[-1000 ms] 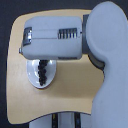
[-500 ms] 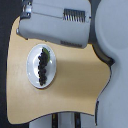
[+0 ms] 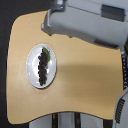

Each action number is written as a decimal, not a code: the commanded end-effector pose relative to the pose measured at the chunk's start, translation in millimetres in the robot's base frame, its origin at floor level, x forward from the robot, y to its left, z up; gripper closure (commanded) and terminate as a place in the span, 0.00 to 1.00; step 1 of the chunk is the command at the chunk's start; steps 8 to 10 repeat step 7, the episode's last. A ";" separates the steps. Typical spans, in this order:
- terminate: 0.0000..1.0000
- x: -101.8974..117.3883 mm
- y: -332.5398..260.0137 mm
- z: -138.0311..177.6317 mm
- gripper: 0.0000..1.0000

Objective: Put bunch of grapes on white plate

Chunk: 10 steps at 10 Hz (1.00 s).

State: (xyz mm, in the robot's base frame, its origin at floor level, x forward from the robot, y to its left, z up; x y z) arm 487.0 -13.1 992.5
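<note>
Exterior view, from the lower edge upward: tan bench (image 3: 85,85) with rounded corners; on its left half, the white plate (image 3: 32,70), round and glossy. The bunch of grapes (image 3: 43,67) lies lengthwise in the plate's centre, green leaf at the upper end. Beyond, the grey arm (image 3: 85,22) spans the top; its end effector's jaw state cannot be told.

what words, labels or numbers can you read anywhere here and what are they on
None: no text, label, brand or number can be read in the exterior view.
The white plate, the bunch of grapes lying on it and the wooden table show no print.
The grey robot arm has no legible marking; its dark patches are too blurred to tell if any hold print.
</note>
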 end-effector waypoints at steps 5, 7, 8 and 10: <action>0.00 -8.6 -245.9 25.9 0.00; 1.00 -19.4 -259.0 11.3 0.00; 1.00 -19.4 -259.0 11.3 0.00; 1.00 -19.4 -259.0 11.3 0.00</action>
